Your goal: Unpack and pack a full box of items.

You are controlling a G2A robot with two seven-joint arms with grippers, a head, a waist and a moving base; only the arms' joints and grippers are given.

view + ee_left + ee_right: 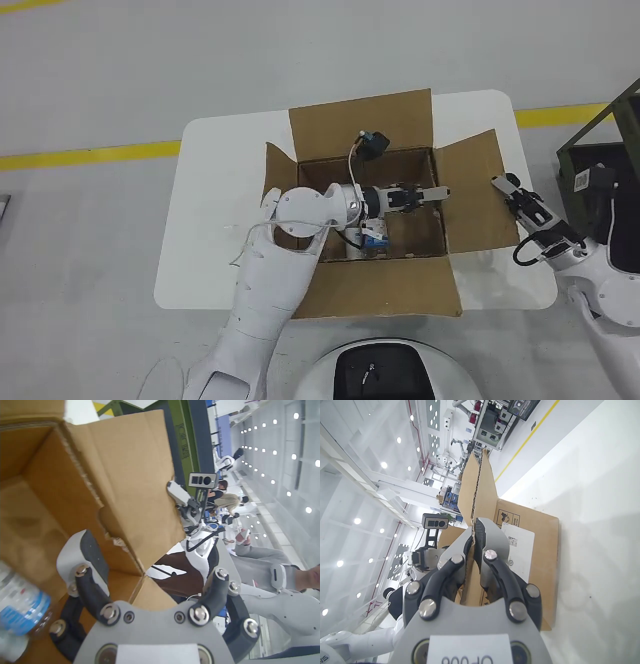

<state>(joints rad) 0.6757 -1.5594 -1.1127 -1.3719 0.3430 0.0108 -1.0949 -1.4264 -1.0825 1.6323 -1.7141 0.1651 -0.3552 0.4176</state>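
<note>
The left gripper is held with its jaws spread wide and nothing between them, above the open brown corrugated-cardboard box and reaching over its 3 o'clock rim. A clear plastic water bottle with a blue label is seen on the box floor toward the 6 o'clock wall, beside the left arm. In the left wrist view the bottle lies near one finger and is not touched. The right gripper is closed on the raw corrugated edge of the box's 3 o'clock flap, which is pinched between the pads and held tilted up off the table. All four flaps are folded outward, so the box mouth is left fully open. The box is set at the middle of the white rounded table. A broad bare stretch is left at 9 o'clock, and only a narrow strip remains beyond the gripped flap at 3 o'clock. The 6 o'clock flap reaches the table's near edge.
</note>
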